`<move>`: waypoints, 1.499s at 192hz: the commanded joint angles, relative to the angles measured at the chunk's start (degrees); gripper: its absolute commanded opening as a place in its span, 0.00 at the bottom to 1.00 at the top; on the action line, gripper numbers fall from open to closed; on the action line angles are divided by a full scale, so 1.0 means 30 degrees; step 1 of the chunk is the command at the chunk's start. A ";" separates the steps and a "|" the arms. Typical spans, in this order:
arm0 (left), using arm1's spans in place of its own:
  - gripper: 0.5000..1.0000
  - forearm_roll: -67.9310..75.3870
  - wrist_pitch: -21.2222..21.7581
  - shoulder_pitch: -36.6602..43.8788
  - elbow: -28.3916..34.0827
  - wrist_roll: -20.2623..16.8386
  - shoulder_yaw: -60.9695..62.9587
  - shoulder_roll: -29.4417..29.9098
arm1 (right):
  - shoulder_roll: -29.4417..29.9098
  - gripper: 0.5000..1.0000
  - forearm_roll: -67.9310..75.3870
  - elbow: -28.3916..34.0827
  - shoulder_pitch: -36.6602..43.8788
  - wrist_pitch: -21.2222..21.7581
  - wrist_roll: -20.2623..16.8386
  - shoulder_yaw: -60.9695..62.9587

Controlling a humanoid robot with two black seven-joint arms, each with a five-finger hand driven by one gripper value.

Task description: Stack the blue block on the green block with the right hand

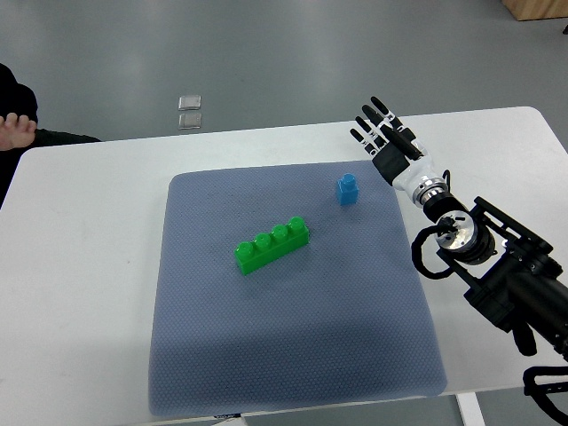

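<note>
Top view. The right hand (383,135), at the end of an arm entering from the right edge, hovers over the far right part of the white surface (80,266) with its fingers (371,124) spread and extended; it holds nothing, a posture that suits an approach to a grasp not yet made. Just beside it, toward the centre and apart from the fingertips, one blue block (347,189) stands upright with its single stud uppermost, near the far right edge of the grey mat (293,355); the hand is judged to be placed here because this is the piece to be lifted. Farther to the left, well apart from the blue block, one green block (272,245) lies flat on the mat at a diagonal, its four studs facing up, so its top is free to receive the blue piece. The mat lies flat on the surface, presumably to stop the pieces sliding. Beyond the surface, on the floor, lie two small square plates (190,112). At the left edge a person's hand (16,131) and dark sleeve show, clear of the work. No left arm is visible.
</note>
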 commanded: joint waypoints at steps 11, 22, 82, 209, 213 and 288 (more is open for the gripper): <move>1.00 -0.0003 -0.0001 0.0013 -0.0020 0.0001 0.0009 0.0000 | -0.0003 0.84 0.0001 0.0003 0.0027 0.0000 0.0012 0.0030; 1.00 -0.0032 0.0028 0.0013 -0.0020 -0.0175 -0.0020 0.0000 | -0.0003 0.85 0.0001 0.0003 0.0027 0.0000 -0.0017 0.0030; 1.00 -0.0003 -0.0001 0.0013 -0.0020 -0.0175 0.0067 0.0000 | -0.0032 0.85 0.0001 0.0003 0.0086 0.0000 -0.0017 0.0001; 1.00 0.0085 -0.0060 -0.0075 -0.0166 -0.0117 0.0097 0.0000 | -0.5247 0.85 -1.1923 0.0208 0.5828 0.6241 -0.4177 -0.4335; 1.00 0.0085 -0.0060 -0.0075 -0.0283 -0.0117 0.0097 0.0000 | -0.5452 0.85 -1.2626 0.0237 0.6326 0.6533 -0.4441 -0.4863; 1.00 0.0085 -0.0060 -0.0192 -0.0781 -0.0117 0.0185 0.0000 | -0.7005 0.86 -2.0009 0.1497 1.4412 0.9499 -0.5818 -1.4033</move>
